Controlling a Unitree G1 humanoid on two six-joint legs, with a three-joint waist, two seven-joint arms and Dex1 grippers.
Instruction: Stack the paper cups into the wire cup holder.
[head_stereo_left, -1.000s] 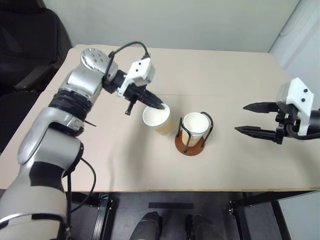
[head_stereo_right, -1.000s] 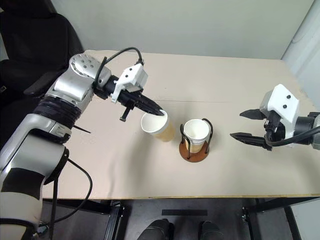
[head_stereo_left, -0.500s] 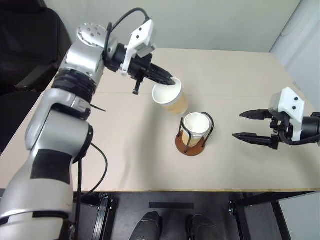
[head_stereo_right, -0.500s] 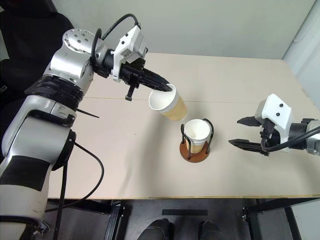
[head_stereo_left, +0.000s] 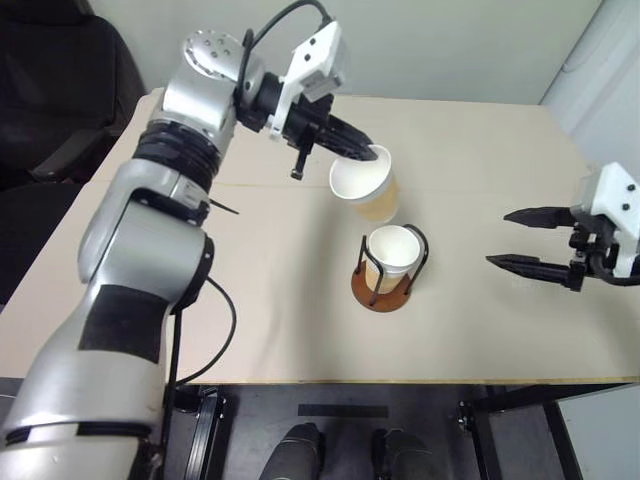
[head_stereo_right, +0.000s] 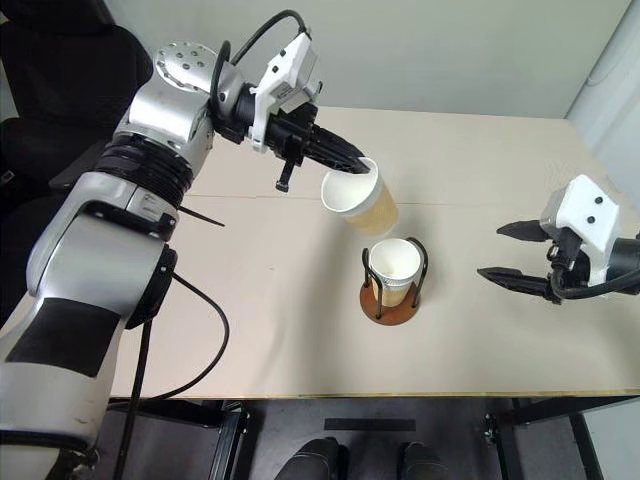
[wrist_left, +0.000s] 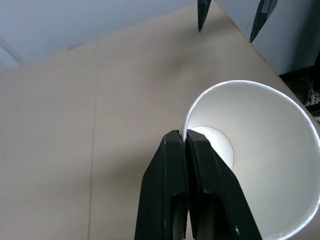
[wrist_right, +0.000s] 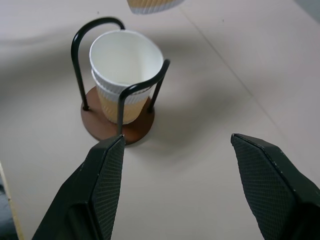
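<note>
Over the beige table, the left gripper pinches a tan ribbed paper cup's rim above the black wire cup holder with two nested cups, while the right gripper hangs spread wide.

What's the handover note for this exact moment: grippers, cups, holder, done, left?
Left gripper: shut on the rim of a paper cup, held tilted in the air above and just behind the wire cup holder.
Right gripper: open, holding nothing, above the table to the right of the holder.
Holder: upright on the table, two nested cups already in it.
Done: two cups stacked, third picked up.
Left: bring the held cup over the holder, straighten it, lower it into the stack, release.
</note>
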